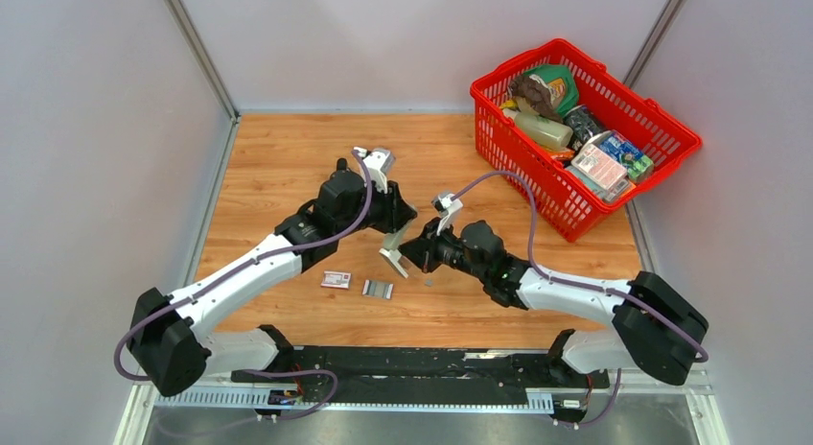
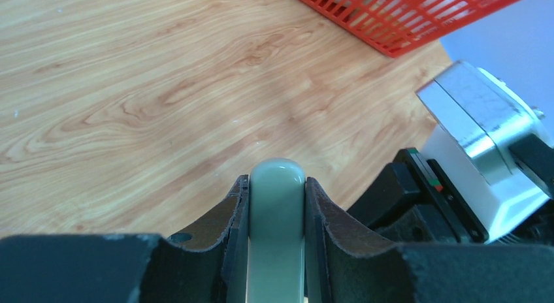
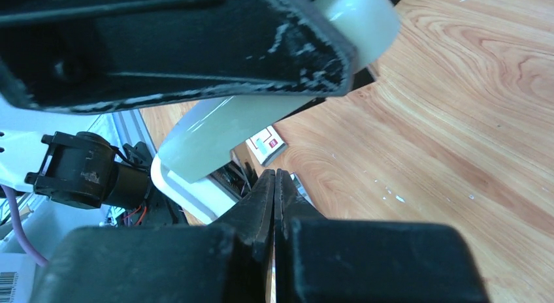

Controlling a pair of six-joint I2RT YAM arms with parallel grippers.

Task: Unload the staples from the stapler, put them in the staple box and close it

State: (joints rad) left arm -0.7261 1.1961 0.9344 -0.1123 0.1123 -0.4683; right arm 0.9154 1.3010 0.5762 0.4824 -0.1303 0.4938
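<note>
- Box [image 1: 336,279], small, red and white, lies flat on the wooden table [image 1: 288,157] near the front edge. Its contents cannot be made out.
- Just right of it lies a short ribbed strip of staples [image 1: 378,289], loose on the wood, so at least some are out. A sweep by either arm could scatter it.
- The left gripper [image 2: 277,185] holds the stapler [image 2: 277,238] off the table, its fingers [image 2: 219,218] pinching the rounded end from both sides. The body in the grip looks pale grey-green, and no black one is in view.
- The grip sits close to the smooth rounded tip. A downward pull could rotate the stapler or slide it out, and any staples left inside would drop onto the table.
- The right gripper [image 3: 274,179] sits just beside the stapler's underside, its fingers [image 3: 258,205] pressed together with nothing visible between them. Jabbing with the fingers together could knock the stapler loose instead of freeing a strip.
- At the far right stands a red plastic basket [image 1: 515,63], well apart from the work. It holds a green packet [image 1: 556,85], a pale bottle [image 1: 542,130] and a pink-and-white carton [image 1: 599,167], among other groceries.
</note>
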